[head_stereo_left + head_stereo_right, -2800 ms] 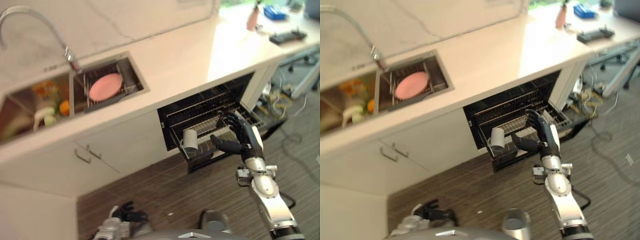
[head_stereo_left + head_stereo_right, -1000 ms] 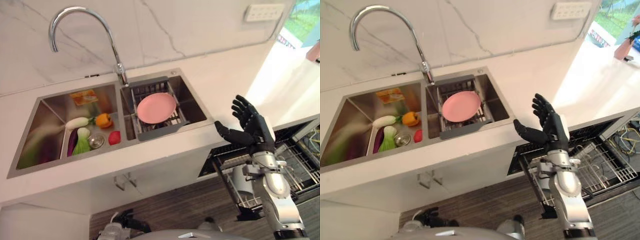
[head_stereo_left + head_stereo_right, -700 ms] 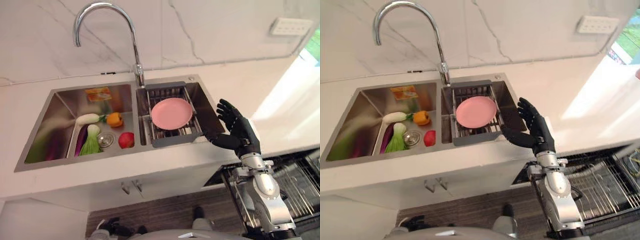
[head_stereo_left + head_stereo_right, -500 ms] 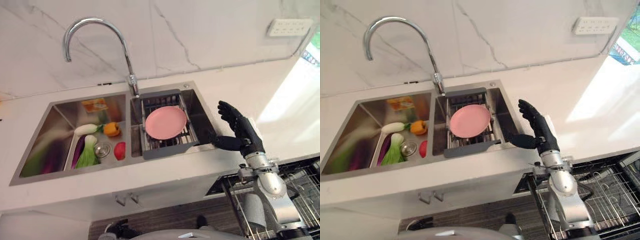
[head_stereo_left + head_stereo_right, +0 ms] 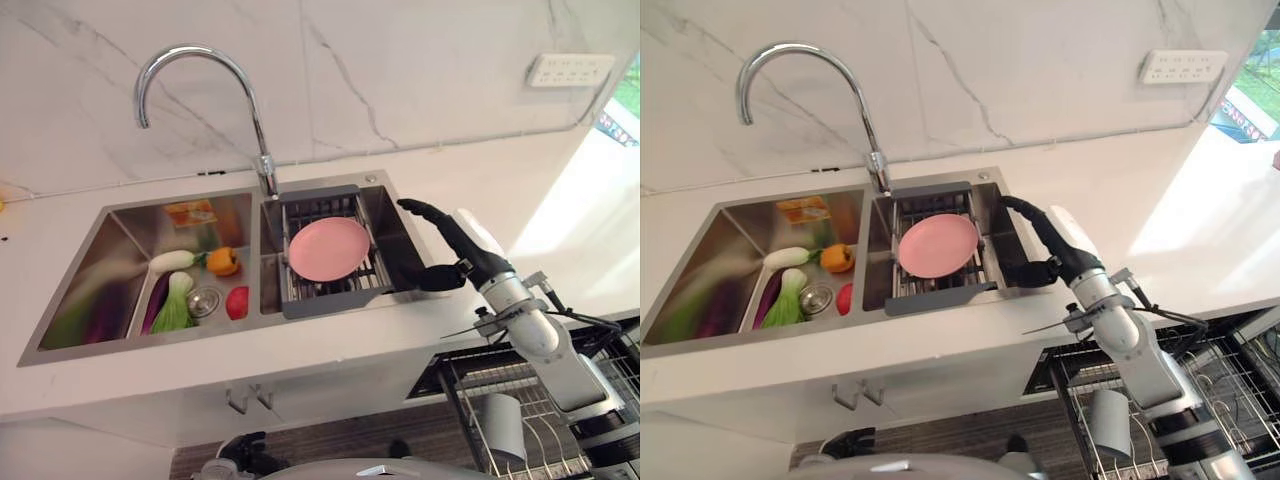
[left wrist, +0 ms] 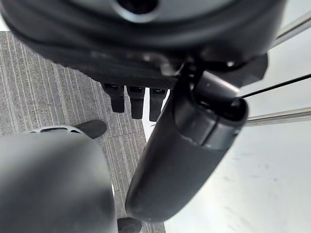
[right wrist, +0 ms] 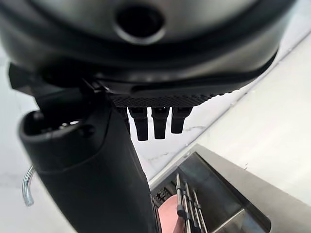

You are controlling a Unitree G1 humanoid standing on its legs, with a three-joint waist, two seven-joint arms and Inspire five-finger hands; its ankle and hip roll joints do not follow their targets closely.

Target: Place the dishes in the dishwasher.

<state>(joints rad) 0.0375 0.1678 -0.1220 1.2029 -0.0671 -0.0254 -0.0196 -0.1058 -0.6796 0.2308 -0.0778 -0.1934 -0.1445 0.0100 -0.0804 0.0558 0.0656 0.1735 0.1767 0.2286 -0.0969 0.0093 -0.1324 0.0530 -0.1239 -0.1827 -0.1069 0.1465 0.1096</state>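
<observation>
While the pink plate point(image 5: 329, 248) lies flat on the grey rack point(image 5: 330, 300) in the sink's point(image 5: 110, 225) right basin, the right hand point(image 5: 452, 245) reaches over that basin's right edge, just beside the rack and apart from the plate, fingers stretched out and thumb spread, holding nothing. From the eye views, vegetables point(image 5: 178, 292) lie in the left basin under the tap point(image 5: 200, 85), and a cup point(image 5: 1108, 420) stands in the dishwasher rack point(image 5: 1200, 385) below the counter point(image 5: 1120, 190). Its wrist view adds the straight fingers point(image 7: 155, 121) above a sliver of plate. Down in the left wrist view, the left hand point(image 6: 184, 145) hangs relaxed over striped floor point(image 6: 43, 92).
</observation>
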